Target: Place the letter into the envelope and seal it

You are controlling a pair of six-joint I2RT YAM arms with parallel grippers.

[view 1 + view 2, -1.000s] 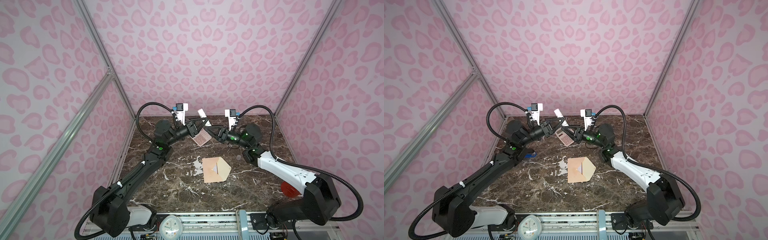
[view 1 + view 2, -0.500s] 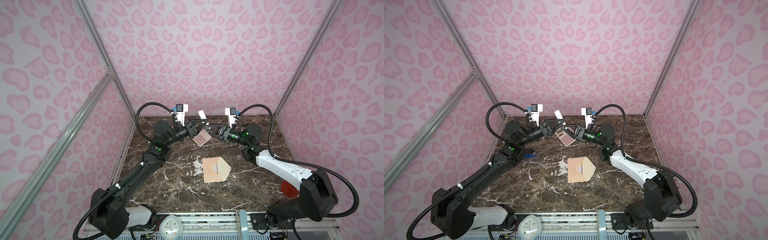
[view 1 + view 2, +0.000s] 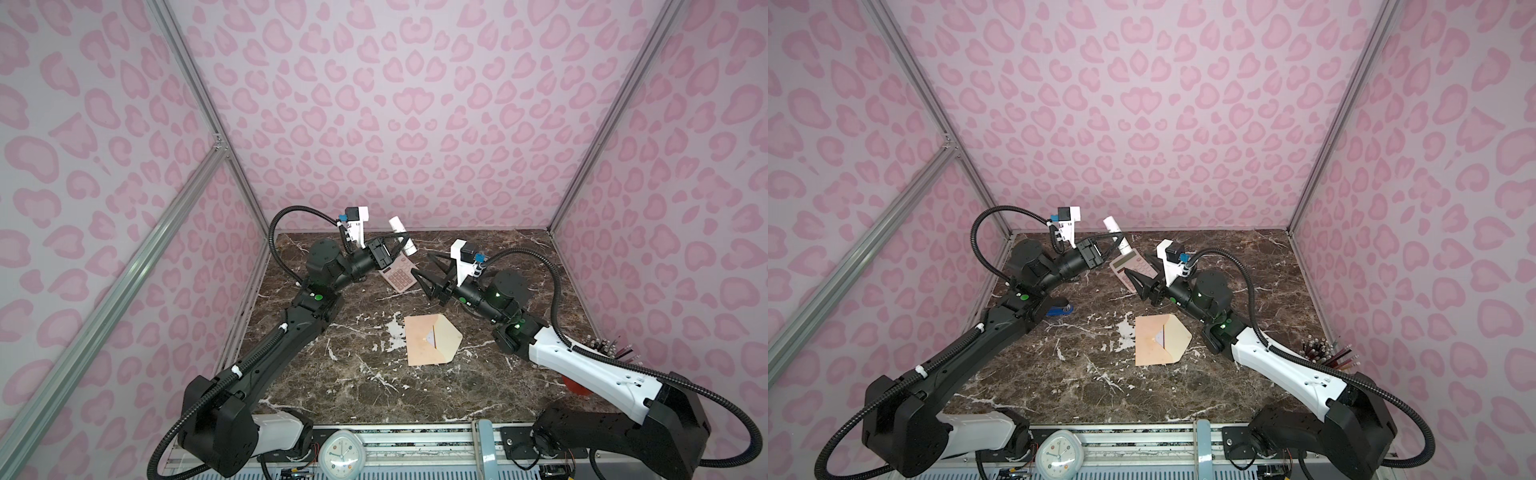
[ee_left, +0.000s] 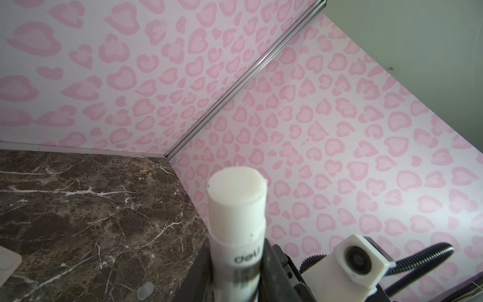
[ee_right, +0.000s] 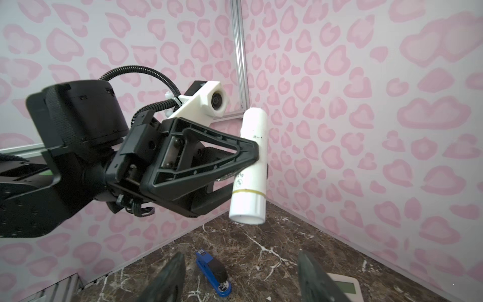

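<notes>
In both top views the peach envelope (image 3: 419, 343) (image 3: 1148, 343) lies flat mid-table, its paler flap (image 3: 449, 338) open toward the right. The letter is mostly hidden; only a pale triangle of it shows at the envelope's mouth. My left gripper (image 3: 403, 243) (image 3: 1121, 243) (image 4: 236, 264) (image 5: 257, 157) hovers above the far table, shut on a white glue stick (image 3: 402, 236) (image 3: 1116, 232) (image 4: 236, 209) (image 5: 251, 167) held nearly upright. My right gripper (image 3: 422, 264) (image 3: 1138, 266) (image 5: 241, 264) is open and empty, to the right of the stick and apart from it.
A pink-keyed calculator (image 3: 400, 275) (image 3: 1131, 266) (image 5: 345, 286) lies under the grippers. A blue stapler (image 3: 1059, 309) (image 5: 213, 274) sits near the left arm. A small translucent cap-like piece (image 4: 145, 290) lies on the marble. A pencil holder (image 3: 1325, 353) stands at the right edge.
My right gripper has opened and drawn back to the right, away from the glue stick. The left gripper still holds the stick in about the same place.
</notes>
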